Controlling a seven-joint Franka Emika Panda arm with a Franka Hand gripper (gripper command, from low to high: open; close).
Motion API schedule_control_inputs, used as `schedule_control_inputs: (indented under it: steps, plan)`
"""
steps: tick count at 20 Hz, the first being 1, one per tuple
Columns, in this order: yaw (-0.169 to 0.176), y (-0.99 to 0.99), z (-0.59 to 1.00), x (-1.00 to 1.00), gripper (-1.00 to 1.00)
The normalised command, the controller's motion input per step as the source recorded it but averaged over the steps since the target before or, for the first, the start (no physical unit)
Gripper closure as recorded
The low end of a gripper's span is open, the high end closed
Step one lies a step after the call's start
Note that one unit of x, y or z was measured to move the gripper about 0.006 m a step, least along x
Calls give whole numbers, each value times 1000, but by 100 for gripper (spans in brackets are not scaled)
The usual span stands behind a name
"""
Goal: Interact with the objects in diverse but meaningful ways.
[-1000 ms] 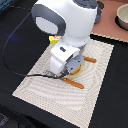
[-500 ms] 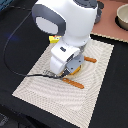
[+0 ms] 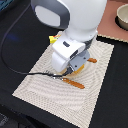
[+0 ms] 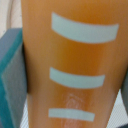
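Observation:
The orange-brown bread loaf, with three white score marks, fills the wrist view at very close range. A grey and teal shape borders it on one side; I cannot tell what it is. In the exterior view the arm's white wrist housing is low over the striped mat and hides the gripper's fingers and most of the loaf. A bit of the yellow block shows behind the arm at the mat's far edge. The blue carton and the sausage are out of view.
Two orange sticks poke out from under the wrist, beside an orange-yellow rounded pot. A pale bowl stands on a brown board at the exterior view's upper right. A black cable crosses the mat.

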Motion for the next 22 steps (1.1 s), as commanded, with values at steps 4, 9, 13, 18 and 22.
schedule_control_inputs:
  steps: [4, 9, 13, 18, 22]
  plan:
    - [0, -799, -591, -619, 100]
    - [0, -829, -713, -638, 100]
    - [0, -849, -699, -611, 100]
    - [0, -549, -199, -455, -100]
    - [3, 118, 1000, 12, -100]
